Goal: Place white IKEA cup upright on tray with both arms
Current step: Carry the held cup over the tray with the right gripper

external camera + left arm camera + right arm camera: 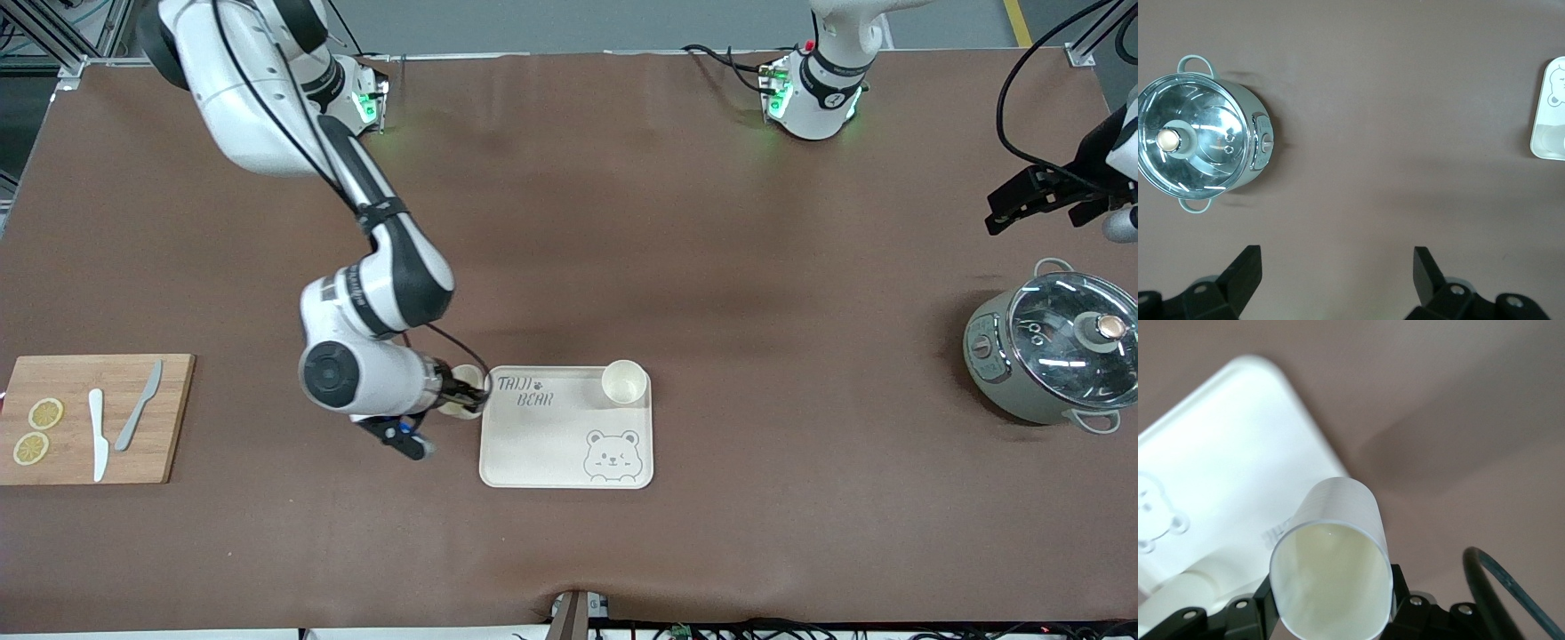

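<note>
My right gripper [462, 393] is shut on a white cup [466, 388] by its sides. It holds the cup just off the tray's corner by the "TAIJI BEAR" lettering, toward the right arm's end. In the right wrist view the cup [1331, 573] shows its open mouth between the black fingers [1401, 593], over the tray's edge [1225, 453]. The cream-white tray [542, 436] lies flat with its bear drawing. A second white cup [624, 382] stands upright on the tray's farther corner. My left gripper [1013, 209] is open and empty, waiting above the table near the pot; its fingers [1245, 267] stand wide apart.
A grey-green pot with a glass lid [1058, 351] stands at the left arm's end and also shows in the left wrist view [1198, 137]. A wooden cutting board [89, 418] with two knives and lemon slices lies at the right arm's end. The tray's edge [1551, 127] shows in the left wrist view.
</note>
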Robot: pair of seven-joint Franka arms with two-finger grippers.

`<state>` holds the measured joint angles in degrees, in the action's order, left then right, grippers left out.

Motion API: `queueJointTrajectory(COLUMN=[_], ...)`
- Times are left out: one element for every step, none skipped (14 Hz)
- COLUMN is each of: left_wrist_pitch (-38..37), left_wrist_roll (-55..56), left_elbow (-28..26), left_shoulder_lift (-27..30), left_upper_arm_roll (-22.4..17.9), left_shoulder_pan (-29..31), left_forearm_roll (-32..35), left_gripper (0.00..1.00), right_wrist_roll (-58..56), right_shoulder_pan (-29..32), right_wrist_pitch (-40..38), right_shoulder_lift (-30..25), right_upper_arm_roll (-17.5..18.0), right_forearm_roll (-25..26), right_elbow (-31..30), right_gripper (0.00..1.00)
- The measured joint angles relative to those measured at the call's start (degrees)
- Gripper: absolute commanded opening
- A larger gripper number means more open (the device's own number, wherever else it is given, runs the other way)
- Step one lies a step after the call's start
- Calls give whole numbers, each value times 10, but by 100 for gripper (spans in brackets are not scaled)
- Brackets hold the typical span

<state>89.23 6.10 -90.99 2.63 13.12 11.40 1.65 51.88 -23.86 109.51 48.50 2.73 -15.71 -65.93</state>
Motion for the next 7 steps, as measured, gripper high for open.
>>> queueJointTrajectory(left_wrist_pitch=[0,1,1,1,1,1,1], left_wrist_roll=[0,0,0,0,0,1,1], left_elbow=[1,1,2,2,3,3,4], left_shoulder_lift=[0,0,0,0,0,0,1], left_upper_arm_roll=[0,0,0,0,-8,-30,-59], left_shoulder_pan=[0,0,-1,-5,-18,-45,-77], left_forearm_roll=[0,0,0,0,0,0,0], left_gripper=[100,100,100,100,100,100,100], right_wrist_roll=[30,56,75,86,95,100,103], right_shoulder_pan=[-9,-12,-12,-10,-10,-9,-8], right_wrist_pitch=[0,0,0,0,1,1,1], right_shoulder_lift=[14,22,28,32,37,43,50], right_upper_arm_roll=[8,17,25,31,33,33,32], right_forearm_roll=[-4,-9,-17,-26,-31,-32,-32], right_elbow=[15,25,32,39,45,50,53], right_gripper=[0,0,0,0,0,0,0])
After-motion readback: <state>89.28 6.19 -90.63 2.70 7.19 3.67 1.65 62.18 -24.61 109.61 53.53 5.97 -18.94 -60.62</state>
